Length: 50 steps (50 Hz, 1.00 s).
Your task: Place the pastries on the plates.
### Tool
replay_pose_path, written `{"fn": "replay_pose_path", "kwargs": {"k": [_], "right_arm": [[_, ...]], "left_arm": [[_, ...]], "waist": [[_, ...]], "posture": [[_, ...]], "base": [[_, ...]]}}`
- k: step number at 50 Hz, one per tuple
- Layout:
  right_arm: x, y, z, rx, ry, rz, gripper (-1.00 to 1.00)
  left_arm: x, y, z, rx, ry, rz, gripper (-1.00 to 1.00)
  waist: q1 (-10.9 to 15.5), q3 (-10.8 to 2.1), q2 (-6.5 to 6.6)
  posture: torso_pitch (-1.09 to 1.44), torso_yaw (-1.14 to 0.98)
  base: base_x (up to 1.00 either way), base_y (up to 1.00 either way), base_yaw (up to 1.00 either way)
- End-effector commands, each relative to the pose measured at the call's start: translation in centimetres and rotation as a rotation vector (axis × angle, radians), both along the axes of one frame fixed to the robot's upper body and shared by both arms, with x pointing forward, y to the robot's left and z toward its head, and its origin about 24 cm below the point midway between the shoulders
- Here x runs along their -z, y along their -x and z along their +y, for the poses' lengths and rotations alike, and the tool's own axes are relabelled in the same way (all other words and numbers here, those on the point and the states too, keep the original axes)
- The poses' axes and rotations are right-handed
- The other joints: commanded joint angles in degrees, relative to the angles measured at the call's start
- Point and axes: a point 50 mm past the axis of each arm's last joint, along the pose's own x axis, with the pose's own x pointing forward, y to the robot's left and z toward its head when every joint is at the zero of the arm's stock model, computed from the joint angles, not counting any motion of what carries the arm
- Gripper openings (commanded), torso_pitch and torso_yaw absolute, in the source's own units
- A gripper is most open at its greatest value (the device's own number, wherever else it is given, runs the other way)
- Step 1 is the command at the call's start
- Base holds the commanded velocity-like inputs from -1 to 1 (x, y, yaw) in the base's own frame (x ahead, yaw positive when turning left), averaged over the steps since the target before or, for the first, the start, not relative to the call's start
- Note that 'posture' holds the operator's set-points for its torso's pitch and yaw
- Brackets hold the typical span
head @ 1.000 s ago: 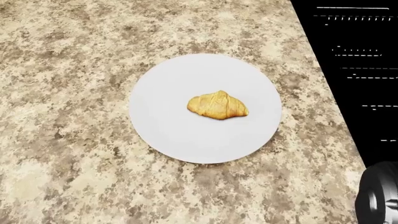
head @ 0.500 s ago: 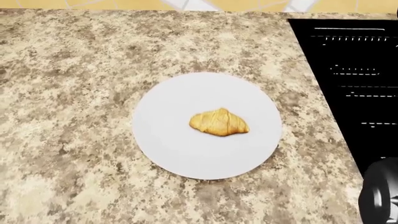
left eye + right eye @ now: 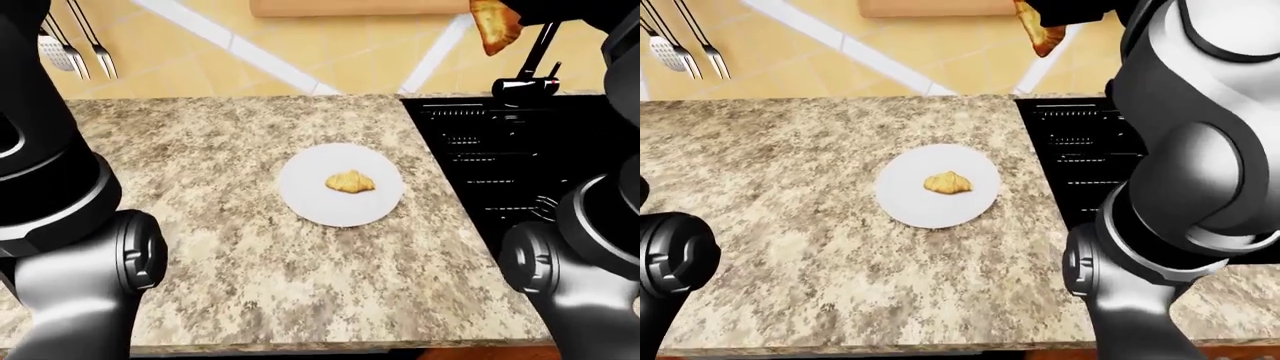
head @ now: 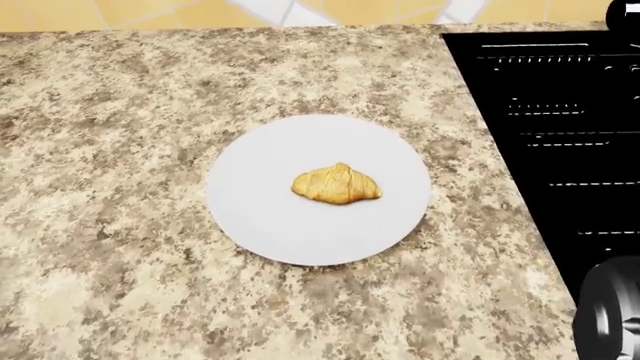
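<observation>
Croissant (image 4: 337, 184) lay mid-plate (image 4: 260, 217) | second pastry (image 3: 495, 26) hung upper right, my right hand (image 3: 1070, 11) clamping it | left hand unseen

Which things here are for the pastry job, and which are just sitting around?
For the job: croissant lying on the plate; a second pastry held up high by the right hand.

Just around: counter, black sink, hanging utensils, faucet.
</observation>
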Motion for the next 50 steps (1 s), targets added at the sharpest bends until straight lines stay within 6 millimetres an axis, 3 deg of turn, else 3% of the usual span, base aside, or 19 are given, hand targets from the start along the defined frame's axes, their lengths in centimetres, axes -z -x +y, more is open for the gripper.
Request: {"fn": "replay_pose_path", "kwargs": {"k": [1, 8, 10, 11, 12, 13, 14, 22, 26, 27, 29, 30, 31, 34, 41, 43, 45, 47, 50], "right_arm": [[-1.2, 0.8, 0.2, -0.006, 0.002, -0.072, -1.0], [-1.2, 0.7, 0.2, -0.011, -0.001, -0.074, -1.0], [-1.2, 0.8, 0.3, -0.015, -0.001, -0.077, -1.0], [-1.1, 0.8, 0.3, -0.016, 0.001, -0.075, -1.0], [-1.1, 0.9, 0.2, -0.017, -0.001, -0.075, -1.0], [-1.0, 0.9, 0.2, -0.017, -0.001, -0.075, -1.0], [-1.0, 1.0, 0.2, -0.018, -0.001, -0.075, -1.0], [-1.1, 1.2, 0.2, -0.018, -0.003, -0.075, -1.0], [-0.9, 1.0, 0.2, -0.021, -0.012, -0.076, -1.0], [-0.8, 0.9, 0.3, -0.026, -0.02, -0.076, -1.0], [-0.8, 1.0, 0.2, -0.031, -0.036, -0.081, -1.0], [-0.8, 1.1, 0.1, -0.034, -0.042, -0.08, -1.0], [-0.6, 1.1, 0.1, -0.034, -0.044, -0.079, -1.0], [-0.4, 1.3, 0.0, -0.028, -0.05, -0.085, -1.0], [0.0, 1.4, -0.2, -0.009, -0.054, -0.1, -1.0], [0.0, 1.3, -0.1, -0.017, -0.062, -0.103, -1.0], [0.0, 1.3, -0.1, -0.021, -0.069, -0.107, -1.0], [0.1, 1.1, 0.0, -0.023, -0.068, -0.106, -1.0], [0.2, 1.0, 0.1, -0.029, -0.07, -0.108, -1.0]], "left_arm": [[-1.2, 1.1, 0.4, -0.015, 0.013, -0.073, 1.0], [-1.3, 1.1, 0.4, -0.021, 0.005, -0.071, 1.0], [-1.2, 1.1, 0.4, -0.02, 0.006, -0.072, 1.0], [-1.0, 1.0, 0.4, -0.021, 0.003, -0.069, 1.0], [-1.0, 1.0, 0.4, -0.022, 0.003, -0.069, 1.0], [-1.0, 1.0, 0.4, -0.022, -0.001, -0.068, 1.0], [-1.0, 1.0, 0.3, -0.023, -0.002, -0.069, 1.0], [-1.1, 1.2, 0.4, -0.025, 0.005, -0.077, 1.0], [-1.1, 1.1, 0.3, -0.022, 0.006, -0.079, 1.0], [-1.1, 1.1, 0.2, -0.022, 0.001, -0.077, 1.0], [-1.1, 1.2, 0.2, -0.022, 0.005, -0.079, 1.0], [-1.0, 1.1, 0.2, -0.024, 0.0, -0.078, 1.0], [-0.9, 1.1, 0.2, -0.024, -0.001, -0.075, 1.0], [-0.8, 1.2, 0.2, -0.026, -0.005, -0.074, 1.0], [-0.5, 1.2, 0.3, -0.032, -0.011, -0.07, 1.0], [-0.5, 1.2, 0.3, -0.032, -0.01, -0.072, 1.0], [-0.3, 1.2, 0.4, -0.034, -0.009, -0.071, 1.0], [-0.2, 1.2, 0.4, -0.035, -0.011, -0.07, 1.0], [-0.1, 1.3, 0.4, -0.037, -0.01, -0.069, 1.0]], "waist": [[0.2, -1.15, -0.6], [1.4, -1.79, -1.54], [1.73, -1.45, -0.36], [1.87, -1.39, 1.12], [1.8, -2.8, 3.29], [2.29, -1.62, 1.85], [2.22, -2.11, 2.75], [1.11, -1.8, 1.04], [0.49, -0.78, -0.64], [0.47, -1.29, -1.46], [1.77, 2.22, -4.99], [1.68, 0.36, -8.26], [0.95, 3.13, -4.24], [1.62, -0.27, -4.09], [2.11, 0.59, -1.28], [1.88, 0.91, 0.21], [1.59, 0.3, 3.12], [1.28, 1.02, 2.48], [0.8, -0.21, 1.95]], "posture": [[-0.14, 0.0], [-0.14, 0.0], [-0.14, 0.0], [-0.14, 0.0], [-0.14, 0.0], [-0.14, 0.0], [-0.14, 0.0], [-0.14, 0.0], [-0.14, 0.0], [-0.14, 0.0], [-0.14, 0.0], [-0.14, 0.0], [-0.14, 0.0], [-0.14, 0.0], [-0.14, 0.0], [-0.14, 0.0], [-0.14, 0.0], [-0.14, 0.0], [-0.14, 0.0]], "base": [[-0.51, 0.0, 0.0], [-0.6, 0.01, 0.0], [-0.6, 0.0, 0.0], [-0.61, 0.0, 0.0], [-0.58, 0.0, 0.0], [-0.52, 0.0, 0.0], [-0.48, 0.0, 0.0], [-0.45, 0.0, 0.0], [-0.44, 0.0, 0.0], [-0.19, 0.0, 0.0], [0.0, -0.04, 0.0], [0.0, -0.06, 0.0], [0.0, -0.07, 0.0], [0.0, -0.11, 0.0], [0.0, -0.11, 0.0], [0.0, -0.11, 0.0], [0.0, -0.11, 0.0], [0.0, -0.15, 0.0], [0.0, -0.21, 0.0]]}}
